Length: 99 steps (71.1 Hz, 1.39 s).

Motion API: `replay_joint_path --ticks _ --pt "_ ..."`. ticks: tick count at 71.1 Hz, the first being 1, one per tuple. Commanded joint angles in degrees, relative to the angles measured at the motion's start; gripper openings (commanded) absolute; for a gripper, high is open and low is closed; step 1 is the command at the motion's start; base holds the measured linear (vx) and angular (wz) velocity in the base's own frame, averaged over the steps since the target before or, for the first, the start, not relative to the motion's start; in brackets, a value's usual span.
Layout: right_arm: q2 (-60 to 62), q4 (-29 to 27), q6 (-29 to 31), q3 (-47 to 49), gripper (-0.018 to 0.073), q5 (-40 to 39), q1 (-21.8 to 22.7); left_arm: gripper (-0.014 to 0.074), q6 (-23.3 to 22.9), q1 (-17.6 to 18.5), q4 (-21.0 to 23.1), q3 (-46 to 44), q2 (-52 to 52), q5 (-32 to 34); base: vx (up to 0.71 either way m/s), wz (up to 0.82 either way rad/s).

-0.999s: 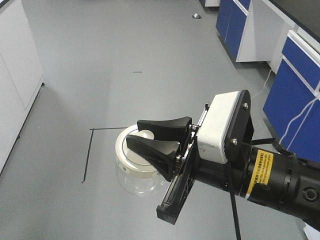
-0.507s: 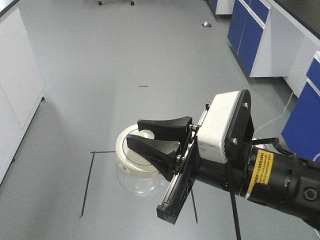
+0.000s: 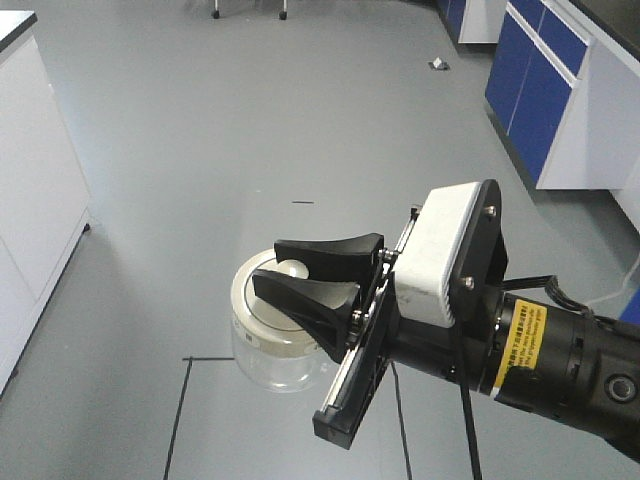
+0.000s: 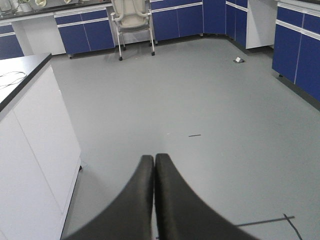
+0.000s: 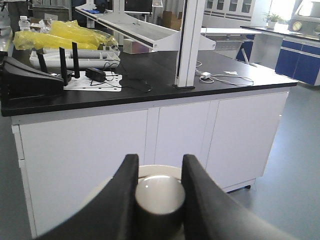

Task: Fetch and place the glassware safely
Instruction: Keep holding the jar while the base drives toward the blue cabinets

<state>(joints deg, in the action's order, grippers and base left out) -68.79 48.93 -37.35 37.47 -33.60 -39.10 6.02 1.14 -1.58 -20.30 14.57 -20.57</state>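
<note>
Glassware first: the small squat clear glass jar [image 3: 268,368] with its round cream-white lid [image 3: 245,310] hangs in the air above the grey floor [image 3: 200,130], carried by my right claw [image 3: 267,262]. The claw's two black fingers pinch the lid's central knob [image 5: 159,192] from either side (the right wrist camera shows it wedged between them). The glass body touches nothing else that I can see. On the floor below it run thin black tape lines [image 3: 180,410].

My left claw [image 4: 154,160] holds nothing, its black fingers pressed together tip to tip. It points across the floor towards a pale swivel chair [image 4: 131,20] and blue cabinets [image 4: 85,35].

On the right wrist camera, a long black-topped desk with white fronts [image 5: 150,85] stands beyond the jar, strewn with cables and yellow bags [image 5: 65,35].
</note>
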Motion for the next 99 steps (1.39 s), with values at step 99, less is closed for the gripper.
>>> replay_joint_path --ticks 99 --pt "1.5 -1.9 0.2 1.8 -0.0003 -4.4 0.0 -0.0007 -0.1 0.3 0.2 -1.4 0.6 4.0 0.48 0.02"
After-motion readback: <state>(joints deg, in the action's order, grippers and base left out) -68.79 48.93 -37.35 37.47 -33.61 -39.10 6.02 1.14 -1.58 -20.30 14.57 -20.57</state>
